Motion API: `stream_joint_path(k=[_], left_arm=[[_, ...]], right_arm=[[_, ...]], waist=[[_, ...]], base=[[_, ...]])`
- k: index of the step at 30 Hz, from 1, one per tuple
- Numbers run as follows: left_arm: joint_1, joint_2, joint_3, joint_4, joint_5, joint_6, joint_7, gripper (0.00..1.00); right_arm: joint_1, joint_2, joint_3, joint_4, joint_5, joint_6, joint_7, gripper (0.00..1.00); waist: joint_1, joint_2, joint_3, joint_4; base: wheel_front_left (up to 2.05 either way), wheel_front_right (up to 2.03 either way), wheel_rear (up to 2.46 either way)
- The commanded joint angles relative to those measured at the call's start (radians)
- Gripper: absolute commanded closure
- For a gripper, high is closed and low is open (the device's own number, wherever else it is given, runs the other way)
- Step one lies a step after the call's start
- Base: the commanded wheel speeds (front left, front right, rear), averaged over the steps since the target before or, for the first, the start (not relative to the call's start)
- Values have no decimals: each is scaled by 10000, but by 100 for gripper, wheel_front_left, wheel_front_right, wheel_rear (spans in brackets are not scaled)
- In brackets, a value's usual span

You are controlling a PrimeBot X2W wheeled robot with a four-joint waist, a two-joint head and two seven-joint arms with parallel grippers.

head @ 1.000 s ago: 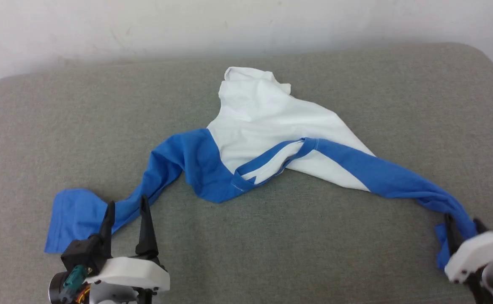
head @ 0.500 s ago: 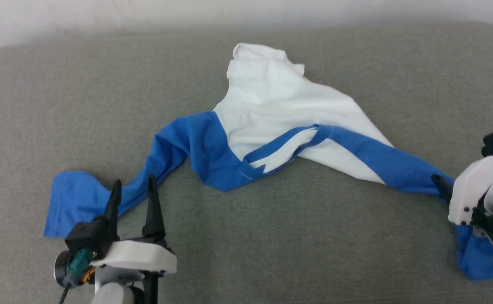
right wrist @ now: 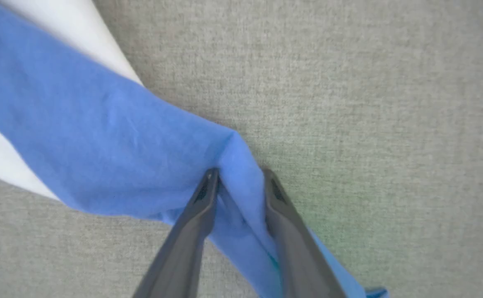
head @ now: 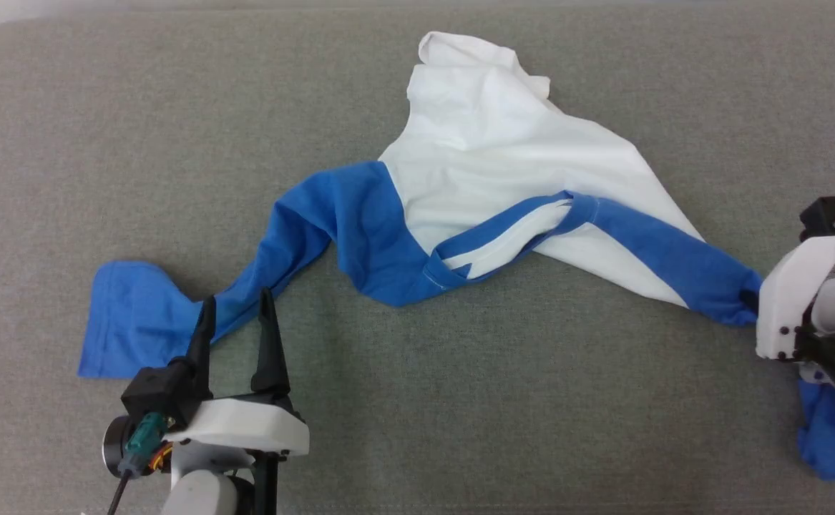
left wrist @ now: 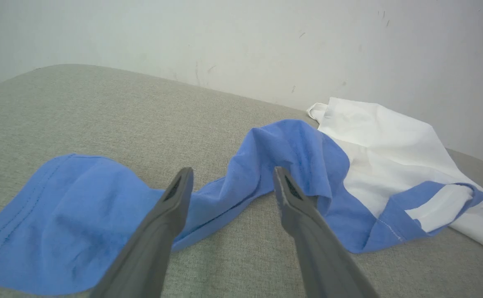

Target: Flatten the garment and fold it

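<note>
Blue cloth from 1 sleeve of the garment (head: 503, 157) fills the gap in the right gripper (right wrist: 239, 182); its jaws are still closing on a raised ridge of that sleeve, one finger either side of the fabric, a little short of the cuff, at the right side of the grey padded surface (head: 460, 400); the left gripper (head: 237, 318) has its jaws spread wide and released, the other blue sleeve running across at the 2 fingertips, touching or not I cannot tell; the garment lies crumpled, its white body bunched toward the far side, 2 blue sleeves trailing out left and right, a blue neckband looped in the middle, the left cuff flat.
</note>
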Motion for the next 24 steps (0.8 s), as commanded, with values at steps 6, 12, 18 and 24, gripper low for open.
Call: stream_joint_path(k=[6, 12, 18, 24], left_arm=[[60, -60, 117, 192, 95, -155, -47, 0], [429, -63, 194, 252, 39, -199, -47, 0], [802, -96, 375, 177, -73, -125, -47, 0], [934, -113, 350, 329, -163, -153, -47, 0]], right_arm=[[157, 114, 8, -812, -358, -23, -2209, 100], [1554, 164, -156, -3183, -1101, -23, -3072, 100], [4862, 96, 336, -5788, -1881, -23, -2744, 100], [7267, 565, 362, -5441, -1888, -23, -2434, 100]], waist=[[0, -1, -896, -314], [0, -1, -1567, -400], [0, -1, -1851, -595], [0, -1, -2049, -732]], base=[[0, 0, 0], [0, 0, 0], [0, 0, 0], [0, 0, 0]])
